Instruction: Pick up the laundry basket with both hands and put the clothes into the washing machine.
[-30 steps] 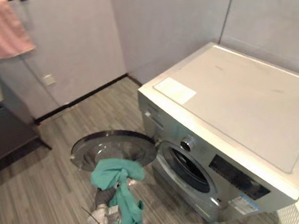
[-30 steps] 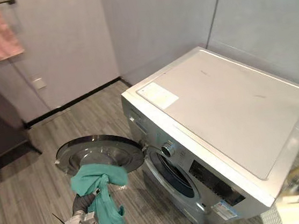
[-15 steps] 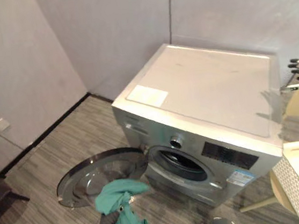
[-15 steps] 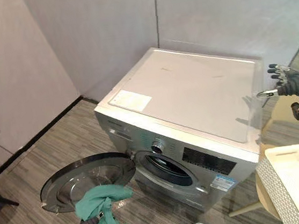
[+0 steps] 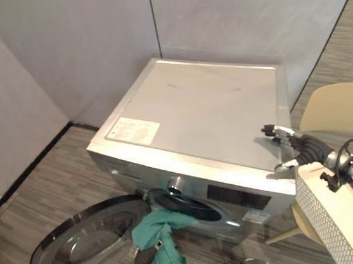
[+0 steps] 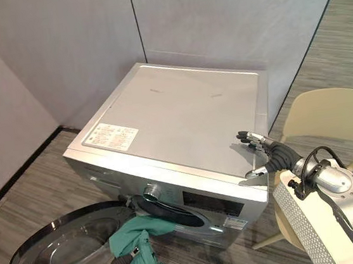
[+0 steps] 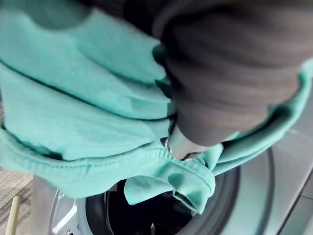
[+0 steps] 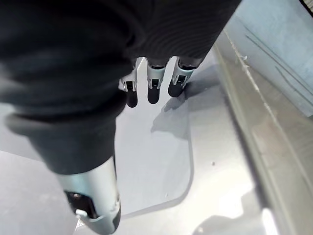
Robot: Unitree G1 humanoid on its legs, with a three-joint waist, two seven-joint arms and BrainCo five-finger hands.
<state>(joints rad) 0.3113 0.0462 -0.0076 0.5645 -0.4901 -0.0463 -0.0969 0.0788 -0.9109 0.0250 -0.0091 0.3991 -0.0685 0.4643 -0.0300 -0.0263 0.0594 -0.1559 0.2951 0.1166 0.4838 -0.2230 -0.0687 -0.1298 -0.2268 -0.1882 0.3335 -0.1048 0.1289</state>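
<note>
Eye views: left hand (image 7: 225, 78) clutches teal cloth (image 7: 88, 112) before the washing machine (image 6: 174, 113), right hand (image 6: 269, 153) has fingers splayed, empty, above it.

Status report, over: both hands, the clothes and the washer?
Right hand open above washing machine top's corner. Teal garment draped on left hand, in front of the open drum. Door wide open, nothing blocking. White basket beside right arm.

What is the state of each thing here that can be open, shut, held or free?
washer door: open, swung fully out.
teal garment: held, hanging before the drum opening.
left hand: shut on the teal garment.
right hand: open, over the front corner of the washer top.
laundry basket: held by neither hand.
</note>
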